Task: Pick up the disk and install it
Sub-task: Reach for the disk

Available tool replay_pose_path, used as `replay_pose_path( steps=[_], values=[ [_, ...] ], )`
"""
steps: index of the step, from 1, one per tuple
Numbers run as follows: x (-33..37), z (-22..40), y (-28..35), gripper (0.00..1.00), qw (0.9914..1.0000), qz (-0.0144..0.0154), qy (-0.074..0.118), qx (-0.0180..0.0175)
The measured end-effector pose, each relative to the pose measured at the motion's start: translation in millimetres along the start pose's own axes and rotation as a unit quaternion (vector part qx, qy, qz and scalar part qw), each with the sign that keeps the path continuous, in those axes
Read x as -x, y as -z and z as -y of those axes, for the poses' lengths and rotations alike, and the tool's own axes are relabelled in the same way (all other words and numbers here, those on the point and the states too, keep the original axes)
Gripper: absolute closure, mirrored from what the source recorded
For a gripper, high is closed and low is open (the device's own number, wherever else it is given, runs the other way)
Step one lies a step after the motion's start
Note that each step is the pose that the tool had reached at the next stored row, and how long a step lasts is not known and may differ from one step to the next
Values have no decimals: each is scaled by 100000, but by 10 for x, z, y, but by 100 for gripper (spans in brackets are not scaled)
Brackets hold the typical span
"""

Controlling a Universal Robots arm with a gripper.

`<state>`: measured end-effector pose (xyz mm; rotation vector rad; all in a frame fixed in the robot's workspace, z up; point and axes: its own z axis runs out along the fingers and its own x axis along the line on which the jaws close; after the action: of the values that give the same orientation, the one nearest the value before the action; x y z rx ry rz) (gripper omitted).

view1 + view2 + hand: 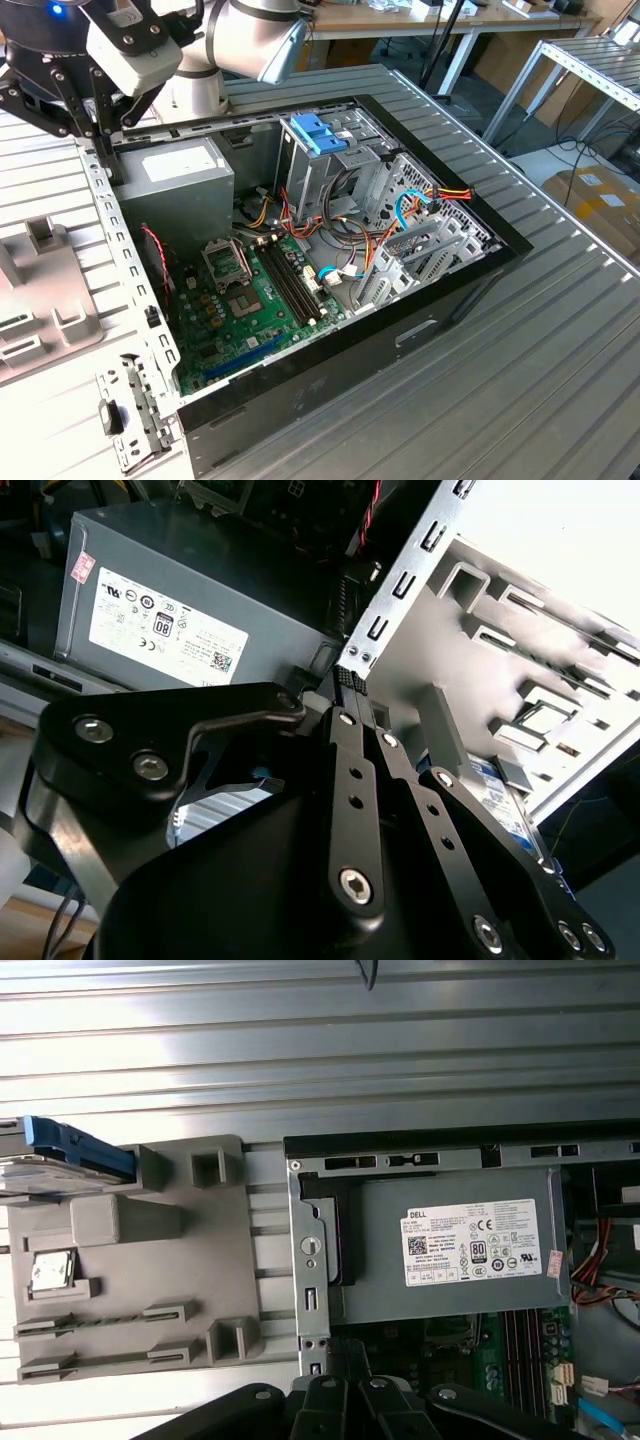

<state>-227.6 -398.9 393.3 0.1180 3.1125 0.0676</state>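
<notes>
Open PC case (420, 330), power supply (450, 1250) in its corner. Grey fixture tray (150, 1260) beside it holds the disk (60, 1155), untouched. Gripper (352, 680) over the case edge, fingers pinched together, empty. Pick not begun; grasp needs jaws opened, lined up on disk

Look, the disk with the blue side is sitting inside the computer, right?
Not quite. The disk with the blue side is sitting outside the computer, on the grey holder beside it. The first wrist view shows this.
</notes>
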Motion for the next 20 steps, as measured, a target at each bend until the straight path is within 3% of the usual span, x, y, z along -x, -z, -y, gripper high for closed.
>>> replay_pose_path(
  steps=[2,14,20],
  values=[
    [-51,4,1,89,100000,2,4,1],
    [-130,10,3,89,100000,2,2,1],
    [-203,15,5,89,100000,1,3,1]
  ],
)
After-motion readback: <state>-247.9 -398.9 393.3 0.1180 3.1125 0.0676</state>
